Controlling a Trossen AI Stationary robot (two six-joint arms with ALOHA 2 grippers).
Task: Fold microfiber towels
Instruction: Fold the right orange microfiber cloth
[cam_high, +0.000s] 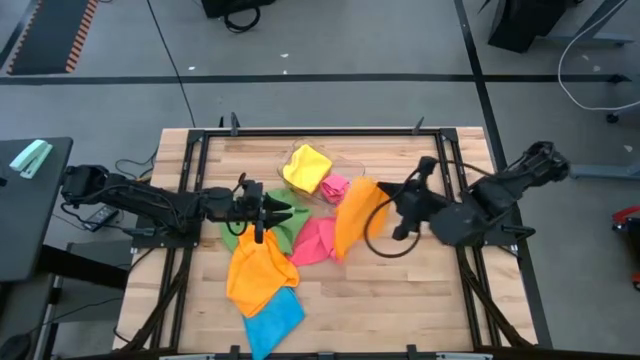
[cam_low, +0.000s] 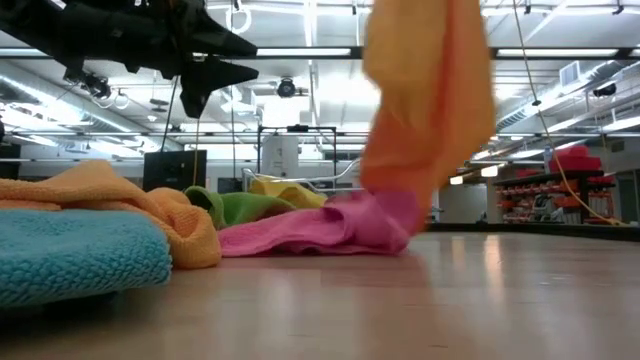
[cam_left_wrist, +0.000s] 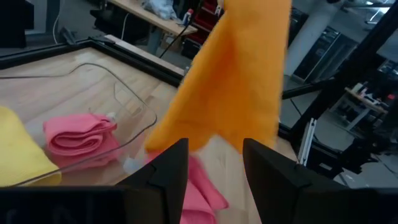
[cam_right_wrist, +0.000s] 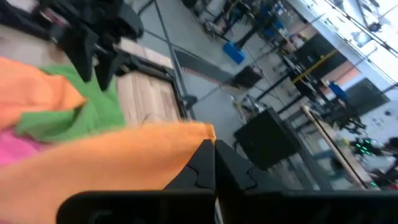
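two orange towels, no legible writing

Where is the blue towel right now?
In the high view, the blue towel lies at the table's near edge, on the left arm's side, tucked partly under an orange towel.

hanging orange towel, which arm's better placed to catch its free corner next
Left, probably. The right gripper is shut on the hanging orange towel, so it is busy. The left gripper is open and empty, above the green towel, facing it.
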